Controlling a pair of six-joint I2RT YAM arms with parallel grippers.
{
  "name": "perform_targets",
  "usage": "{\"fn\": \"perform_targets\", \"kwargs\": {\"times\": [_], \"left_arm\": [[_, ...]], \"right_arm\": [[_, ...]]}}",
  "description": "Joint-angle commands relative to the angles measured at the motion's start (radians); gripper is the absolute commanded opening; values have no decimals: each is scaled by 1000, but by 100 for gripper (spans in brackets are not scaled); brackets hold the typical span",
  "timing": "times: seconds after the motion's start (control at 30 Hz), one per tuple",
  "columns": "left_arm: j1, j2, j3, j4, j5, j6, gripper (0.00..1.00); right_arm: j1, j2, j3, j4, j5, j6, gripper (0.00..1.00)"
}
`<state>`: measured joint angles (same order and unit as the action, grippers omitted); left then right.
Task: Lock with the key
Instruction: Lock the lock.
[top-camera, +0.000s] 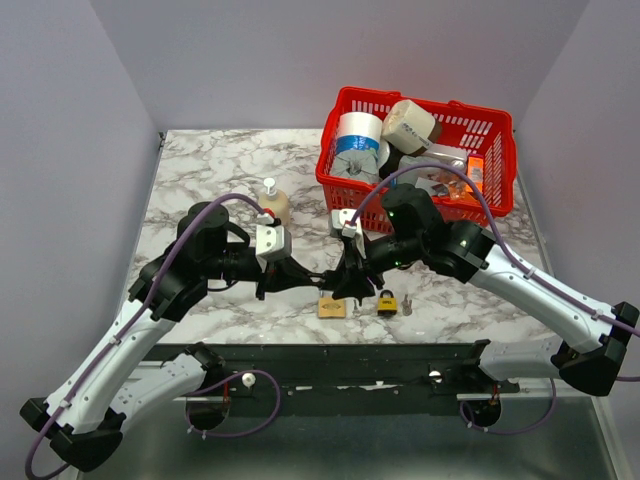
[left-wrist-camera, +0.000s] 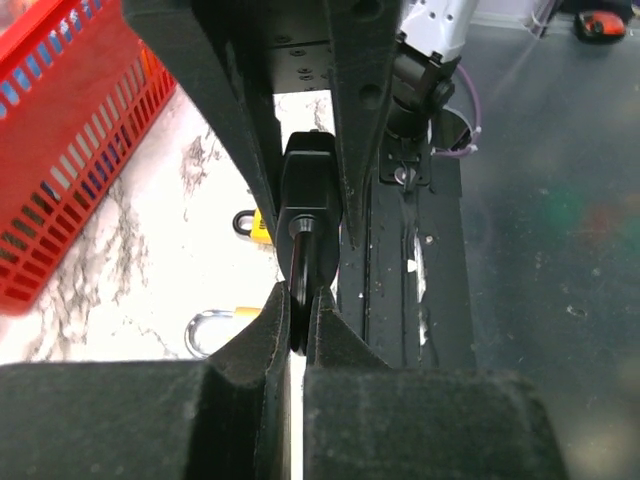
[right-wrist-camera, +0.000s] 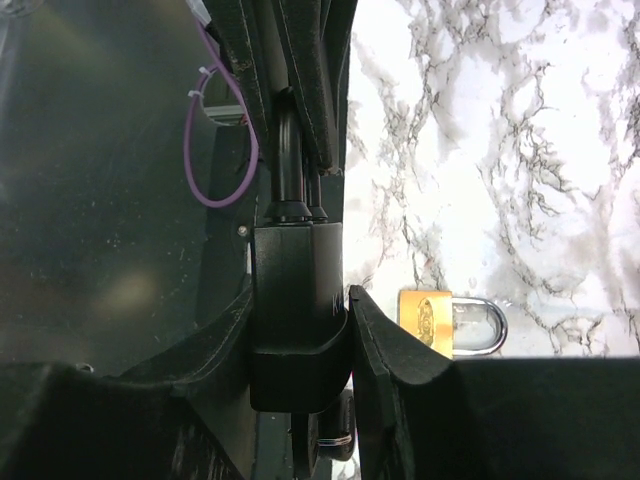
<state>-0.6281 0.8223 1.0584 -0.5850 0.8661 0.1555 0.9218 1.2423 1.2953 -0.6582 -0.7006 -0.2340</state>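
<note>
While the right gripper (right-wrist-camera: 300, 295) clamps the body of a black padlock (right-wrist-camera: 297, 330) between half-spread fingers, the left gripper (left-wrist-camera: 300, 310) pinches the lock's shackle (left-wrist-camera: 302, 262), its fingers nearly touching. The two arms meet nose to nose above the near middle of the marble desk (top-camera: 200, 180). From overhead the held lock is lost among the black fingers. A glint of metal (right-wrist-camera: 335, 440) shows below its body in the right wrist view, but whether that is the key cannot be told. On the desk just below the grippers lie a yellow padlock (top-camera: 387, 302) with small keys (top-camera: 405, 306) beside it, and a brass lock (top-camera: 333, 307) to its left. A red basket (top-camera: 345, 190) of tape rolls stands at the far right, and a pump bottle (top-camera: 273, 203) stands behind the left arm.
</note>
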Motion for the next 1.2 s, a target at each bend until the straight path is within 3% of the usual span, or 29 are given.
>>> {"fn": "perform_targets", "kwargs": {"times": [0.0, 0.03, 0.13, 0.17, 0.23, 0.43, 0.63, 1.17], "left_arm": [[40, 0, 29, 172, -113, -202, 43], [57, -3, 22, 224, -137, -324, 65], [158, -24, -32, 369, -167, -541, 88], [177, -32, -46, 401, -192, -671, 89], [208, -41, -64, 434, -235, -746, 93], [260, -48, -69, 441, -317, -930, 94], [341, -20, -115, 421, -365, -1105, 95], [343, 3, -199, 531, -384, -1182, 87]], "right_arm": [[6, 6, 33, 70, 50, 71, 1], [3, 6, 36, 90, 85, 111, 1], [-3, 5, 42, 193, 169, 177, 1], [-4, 6, 47, 219, 197, 195, 1], [-9, 20, 56, 291, 261, 232, 1], [-9, 51, 56, 471, 400, 314, 1], [-8, 117, 74, 589, 430, 366, 1], [29, 203, 119, 675, 497, 383, 1]]}}
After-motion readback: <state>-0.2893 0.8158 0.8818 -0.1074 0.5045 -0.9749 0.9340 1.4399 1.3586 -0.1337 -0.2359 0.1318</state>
